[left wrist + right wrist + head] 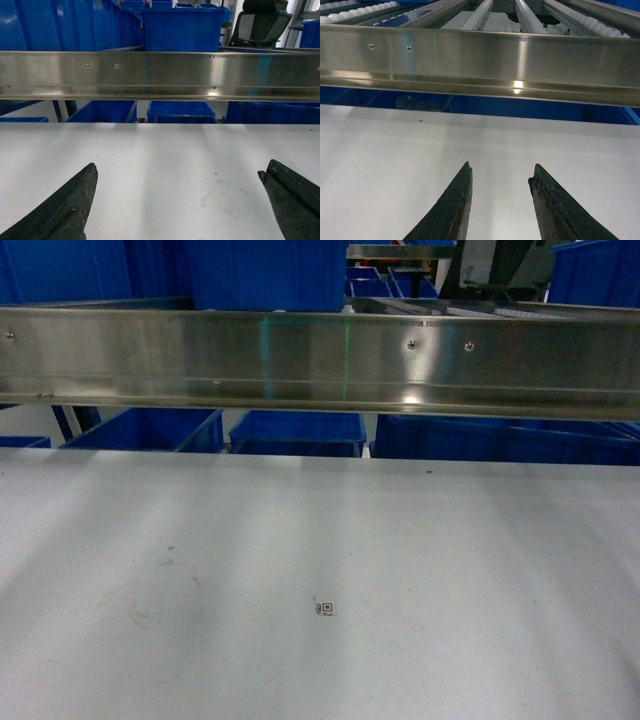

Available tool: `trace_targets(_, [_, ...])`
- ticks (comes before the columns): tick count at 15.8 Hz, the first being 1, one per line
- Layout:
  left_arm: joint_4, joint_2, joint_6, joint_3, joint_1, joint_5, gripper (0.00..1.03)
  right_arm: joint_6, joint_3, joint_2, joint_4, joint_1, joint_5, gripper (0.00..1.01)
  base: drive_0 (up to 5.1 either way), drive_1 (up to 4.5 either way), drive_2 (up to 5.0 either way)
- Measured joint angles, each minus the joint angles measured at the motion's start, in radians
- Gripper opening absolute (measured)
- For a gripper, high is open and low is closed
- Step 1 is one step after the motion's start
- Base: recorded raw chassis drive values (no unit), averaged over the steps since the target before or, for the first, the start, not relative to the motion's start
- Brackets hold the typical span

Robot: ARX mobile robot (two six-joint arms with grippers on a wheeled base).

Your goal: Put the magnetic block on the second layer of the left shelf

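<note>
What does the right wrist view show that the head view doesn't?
Only the right wrist view shows the right pincer, jaws apart and empty, plus white-roller rails behind the beam. Only the head view shows a small square marker on the white table and blue crates above the beam. Both share the steel beam and the table; neither shows a magnetic block.

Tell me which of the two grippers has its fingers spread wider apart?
The left gripper: its black fingers sit at opposite edges of its camera's picture, while the right gripper's stand close together.
</note>
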Motion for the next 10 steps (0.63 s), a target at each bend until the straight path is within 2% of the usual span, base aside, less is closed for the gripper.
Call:
trace_targets(2, [0.000, 0.000, 0.000, 0.000, 0.000, 0.000, 0.98, 0.013, -0.003, 0.000, 0.000, -0.013, -0.025, 0.31, 0.0, 0.00, 0.0])
trace_targets(9, [0.000, 0.000, 0.000, 0.000, 0.000, 0.000, 0.98, 0.017, -0.006, 0.000, 0.000, -0.014, -0.025, 0.31, 0.0, 0.00, 0.0])
trace_targets(10, [0.000, 0.000, 0.000, 0.000, 0.000, 0.000, 0.98, 0.017, -0.006, 0.000, 0.000, -0.014, -0.025, 0.31, -3.9, -0.70, 4.7])
